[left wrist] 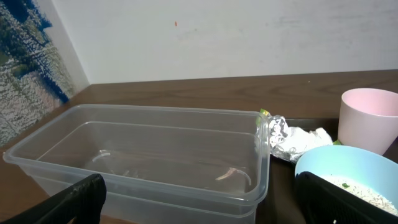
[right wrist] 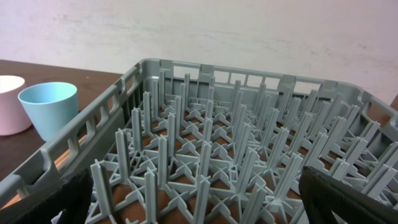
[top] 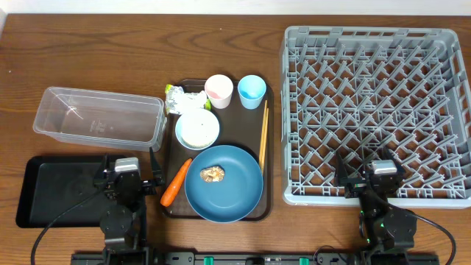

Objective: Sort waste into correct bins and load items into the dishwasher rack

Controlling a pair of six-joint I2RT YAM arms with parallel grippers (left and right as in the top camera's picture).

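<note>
On the brown serving tray lie a silvery wrapper, pink cup, light blue cup, light blue bowl with rice grains, chopsticks, an orange carrot and a blue plate with a brown lump. The clear tub and black tray are at the left. The grey rack is at the right. My left gripper is open and empty above the black tray, facing the tub. My right gripper is open and empty over the rack's near edge.
The wrapper and pink cup show past the tub in the left wrist view. The light blue cup stands left of the rack in the right wrist view. A wall runs behind the table.
</note>
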